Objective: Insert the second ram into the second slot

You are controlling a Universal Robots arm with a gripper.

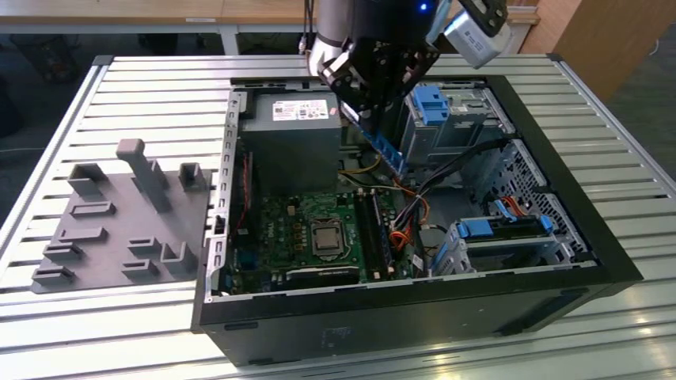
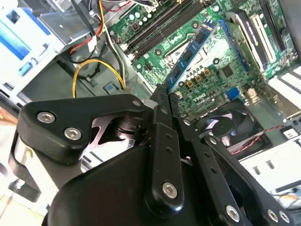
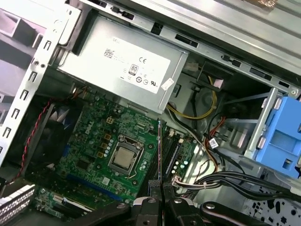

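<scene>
Dark-blue ram stick (image 1: 387, 152) pinched in the gripper (image 1: 365, 115) over an open computer case (image 1: 423, 317).
Exterior view: ram stick hangs tilted under the arm (image 1: 336, 24), clear of the green board (image 1: 290, 229). Second wrist view: ram stick (image 2: 193, 49) long, flat, dark chips in a row; fingers (image 2: 164, 141) closed on its middle. First wrist view: edge-on, thin, over the memory slots (image 3: 170, 147).

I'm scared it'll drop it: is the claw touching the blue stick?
Touching. In the second wrist view, the gripper clamps the middle of the ram stick, which juts out over the motherboard.
</scene>
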